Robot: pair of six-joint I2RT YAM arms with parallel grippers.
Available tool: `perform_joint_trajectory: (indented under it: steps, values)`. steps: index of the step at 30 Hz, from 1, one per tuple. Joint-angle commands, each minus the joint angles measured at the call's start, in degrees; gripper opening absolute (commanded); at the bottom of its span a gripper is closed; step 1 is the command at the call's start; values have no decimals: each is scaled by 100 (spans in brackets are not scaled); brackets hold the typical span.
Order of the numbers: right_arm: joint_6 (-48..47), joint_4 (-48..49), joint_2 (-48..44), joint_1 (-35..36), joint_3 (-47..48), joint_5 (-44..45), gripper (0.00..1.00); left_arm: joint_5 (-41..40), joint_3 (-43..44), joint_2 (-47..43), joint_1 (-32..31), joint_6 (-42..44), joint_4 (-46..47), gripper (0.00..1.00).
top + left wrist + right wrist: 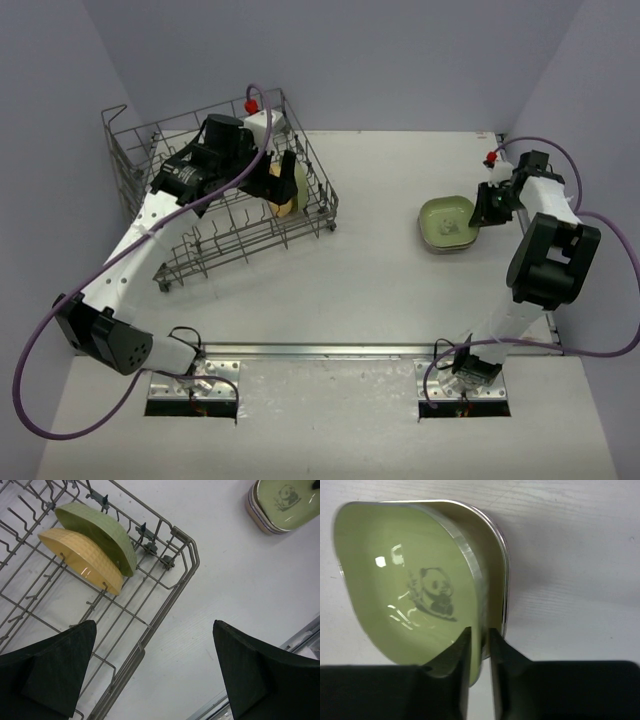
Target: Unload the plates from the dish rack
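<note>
R gripper (479, 630) fingers are set narrowly astride rim of pale green plate (395, 590); clamping can't be told. L gripper (154, 625) is held wide open over dish rack (172, 592).

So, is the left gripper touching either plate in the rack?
Apart. The left wrist view shows the left gripper wide open, with bare dish rack wire between it and the yellow plate and green plate.

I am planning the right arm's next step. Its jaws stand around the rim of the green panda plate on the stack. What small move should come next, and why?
Probably open the right jaws fully and back off. The green panda plate already sits on the stack of plates, and the jaws straddle its rim closely.
</note>
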Motion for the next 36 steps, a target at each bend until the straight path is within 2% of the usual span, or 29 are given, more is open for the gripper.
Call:
perform_joint_trajectory:
  steps: [1,2,3,4,6,7,13,17,23,27,32,36]
  values:
    - [-164,214,-118,12,239,-57,28,143,-114,-182,69,-173,272,100]
    - [-196,217,-161,13,212,-45,38,108,-102,-164,89,-331,284,100]
    - [-220,228,-285,19,183,-50,58,32,-79,-141,125,-368,314,100]
    - [-230,286,-403,30,127,-42,69,12,-45,-127,186,-412,333,100]
    - [-236,395,-626,70,43,-10,83,40,29,-100,314,-498,349,100]
    - [-228,399,-724,89,50,-1,86,89,57,-75,374,-541,357,100]
    - [63,136,-1404,299,498,-183,88,729,69,186,1074,-1196,475,99]
    - [318,-31,-1846,504,613,-348,88,1351,-206,385,1468,-1656,1017,77]
    - [468,-41,-2535,821,186,-373,90,1635,-763,571,1617,-2129,1912,63]
    - [570,-171,-2791,908,-5,-506,91,1879,-1254,749,1700,-2214,2819,50]
    - [617,-287,-2960,917,-151,-641,92,1693,-1814,915,1700,-1862,3436,49]
    - [678,-278,-3012,935,-265,-650,92,1836,-2127,1238,1700,-1785,4022,49]
